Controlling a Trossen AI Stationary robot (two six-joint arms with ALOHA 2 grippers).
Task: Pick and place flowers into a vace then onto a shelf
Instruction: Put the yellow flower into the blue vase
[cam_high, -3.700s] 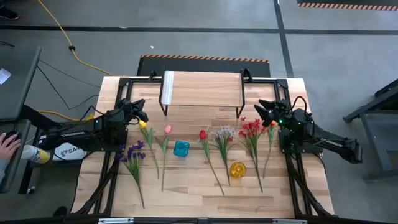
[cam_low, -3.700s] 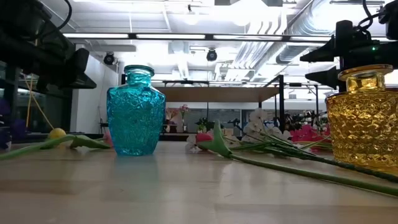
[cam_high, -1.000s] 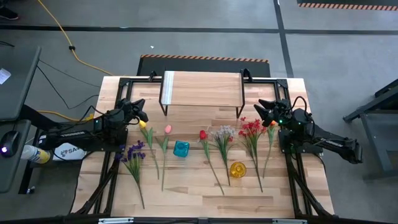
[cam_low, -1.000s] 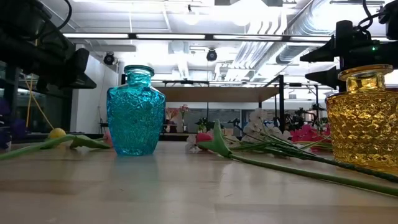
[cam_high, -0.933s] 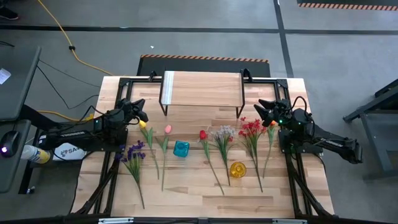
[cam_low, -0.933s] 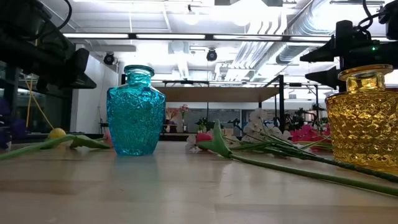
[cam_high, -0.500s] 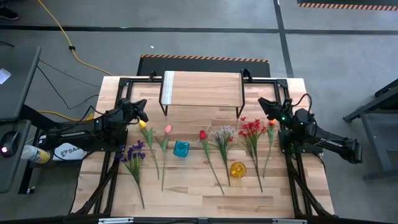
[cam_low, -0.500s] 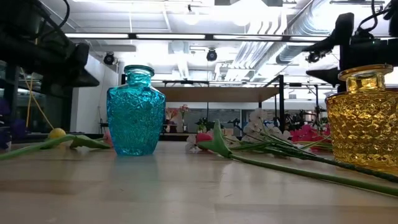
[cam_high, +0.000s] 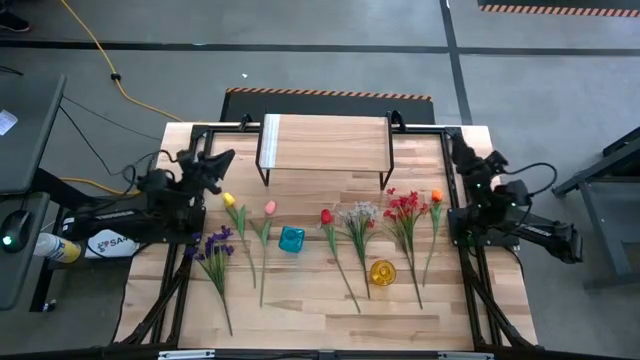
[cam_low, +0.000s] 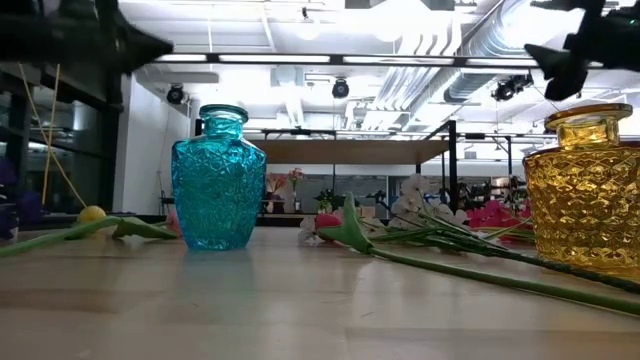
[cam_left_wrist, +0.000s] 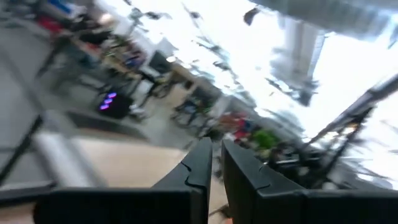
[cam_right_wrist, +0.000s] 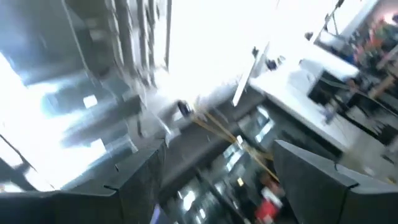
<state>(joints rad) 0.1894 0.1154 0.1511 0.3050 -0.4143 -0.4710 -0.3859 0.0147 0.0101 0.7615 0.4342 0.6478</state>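
Several flowers (cam_high: 330, 235) lie flat in a row on the plank table, blooms toward the far edge: purple (cam_high: 215, 243), yellow (cam_high: 229, 200), pink (cam_high: 270, 208), red, white and orange (cam_high: 436, 197). A teal vase (cam_high: 291, 239) and a yellow vase (cam_high: 382, 272) stand upright among the stems. The shelf (cam_high: 325, 140) stands at the far edge on black legs. My left gripper (cam_high: 222, 158) is shut, raised above the table's left side. Over the right side, my right gripper (cam_high: 455, 150) is open, tipped upward. Neither touches anything.
Black arm frames run along the table's left and right sides. In the low view the teal vase (cam_low: 218, 180) and yellow vase (cam_low: 585, 190) stand in front, with stems (cam_low: 450, 262) lying between them. Bare wood lies at the near edge.
Both grippers have risen higher above the table and tipped upward, rolling as they went. The right one has also drawn toward the table's far right corner. The flowers, vases and shelf have stayed put.
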